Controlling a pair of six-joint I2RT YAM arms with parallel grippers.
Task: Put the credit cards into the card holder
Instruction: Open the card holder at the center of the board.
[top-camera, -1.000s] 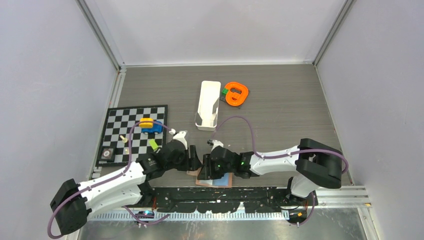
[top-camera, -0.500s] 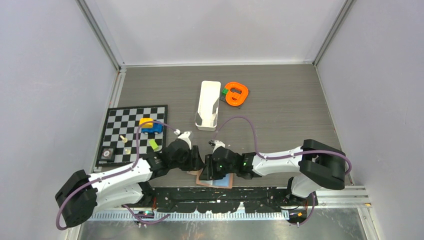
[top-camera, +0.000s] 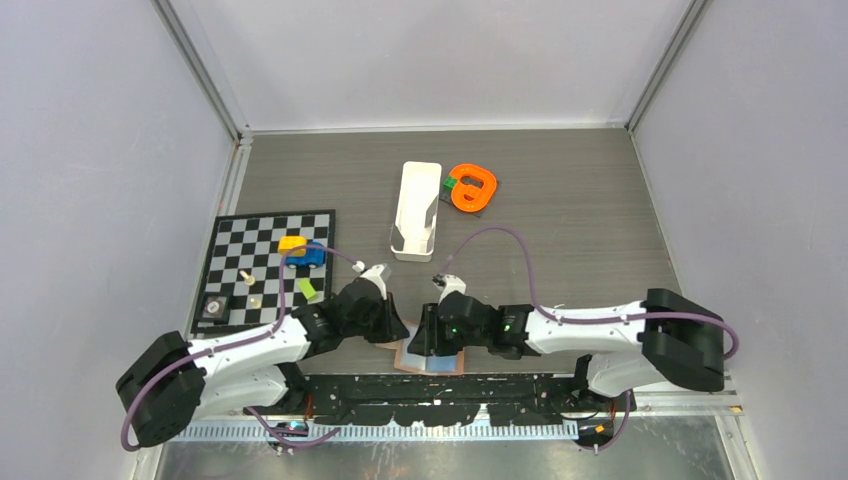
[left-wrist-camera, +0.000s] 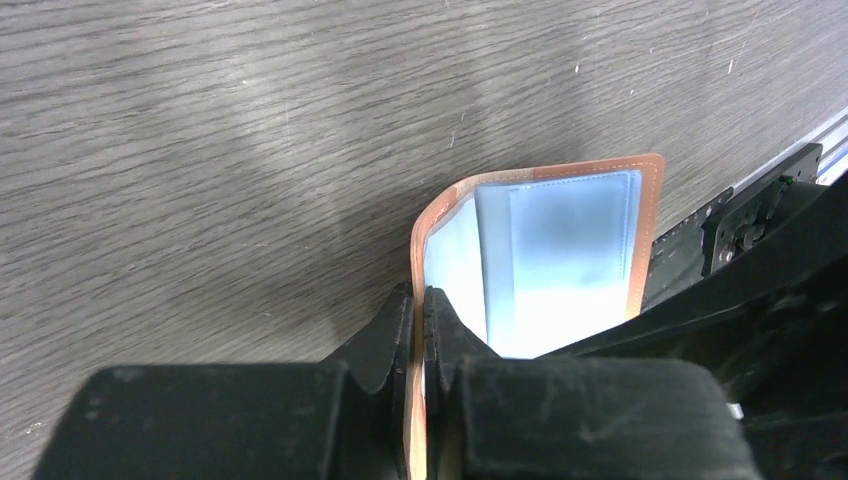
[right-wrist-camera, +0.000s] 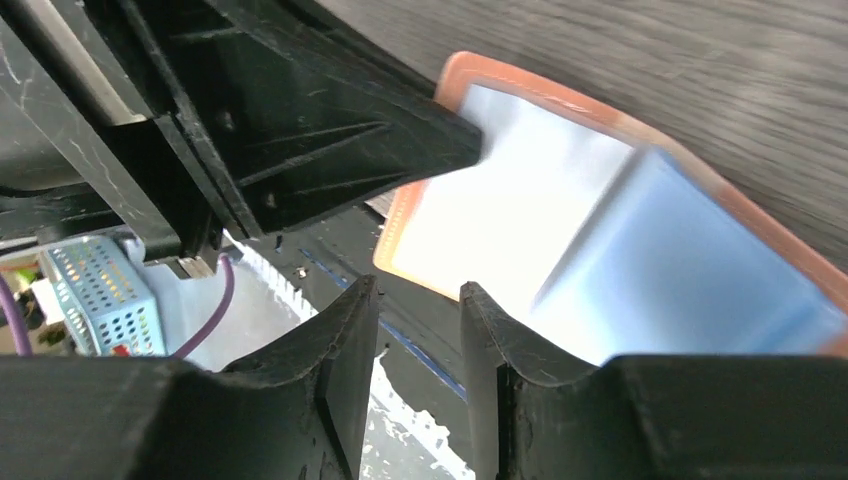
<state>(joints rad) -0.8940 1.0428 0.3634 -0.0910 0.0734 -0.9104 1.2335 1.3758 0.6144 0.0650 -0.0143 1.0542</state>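
Since a second ago the left arm has pushed in toward the middle and its fingers have snapped together, while the right arm has stretched out flatter, its elbow swung toward the right wall.

What they meet over is the card holder (left-wrist-camera: 560, 250), lying open at the near edge of the desk (top-camera: 560, 220), right against the black rail (top-camera: 500, 385), with its pale blue lining facing up. The left tool (left-wrist-camera: 421, 305) is pressed together on the tan edge of the left flap and holds that flap raised off the desk, probably so the pocket inside stays exposed and the holder cannot slide. The other flap lies flat.

The right tool (right-wrist-camera: 418, 295) hovers just at the holder's near edge, its fingers part spread with nothing between them; only the rail shows through the gap. I see no credit cards in any view, neither in a tool nor on the desk, so the loading step looks not yet begun. My guess is that the right arm is free to fetch and slide a card while the left one keeps the holder open.

Farther back stand a long white tray (top-camera: 417, 210) and an orange ring-shaped piece (top-camera: 473, 186), well apart from the holder, and a chessboard (top-camera: 265, 265) with small bits on it lies to the left.
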